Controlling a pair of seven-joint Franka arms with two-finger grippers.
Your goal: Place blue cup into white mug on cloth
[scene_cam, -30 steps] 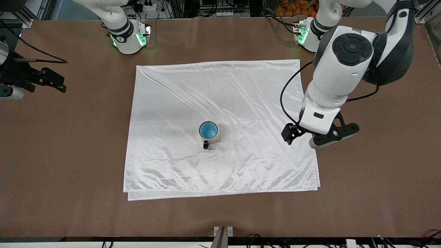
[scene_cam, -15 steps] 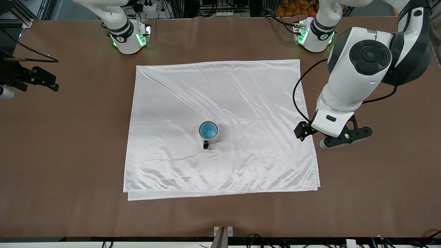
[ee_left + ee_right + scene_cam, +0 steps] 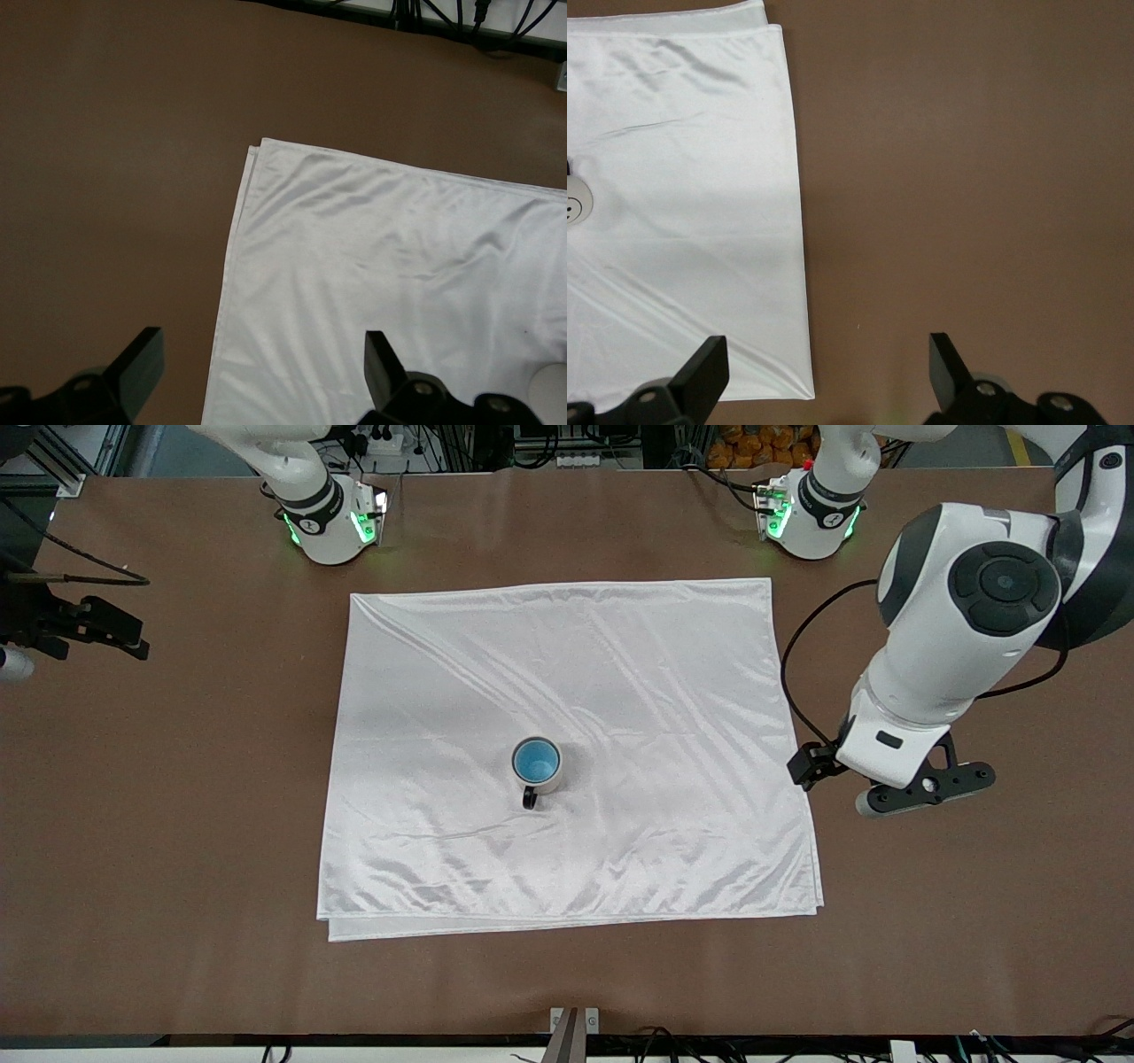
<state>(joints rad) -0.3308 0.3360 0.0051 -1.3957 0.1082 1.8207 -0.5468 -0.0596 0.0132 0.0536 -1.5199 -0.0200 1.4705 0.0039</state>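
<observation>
Already the blue cup [image 3: 536, 760] sat inside the white mug [image 3: 538, 768] on the cloth [image 3: 620, 673]; my left gripper [image 3: 889, 779] and right gripper [image 3: 84, 633] hung released and empty over bare table, needing only to park.

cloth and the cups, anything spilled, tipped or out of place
Nothing stands out. The blue cup sits upright inside the white mug on the cloth, which is only wrinkled. Both open grippers, left and right, are clear of it.
</observation>
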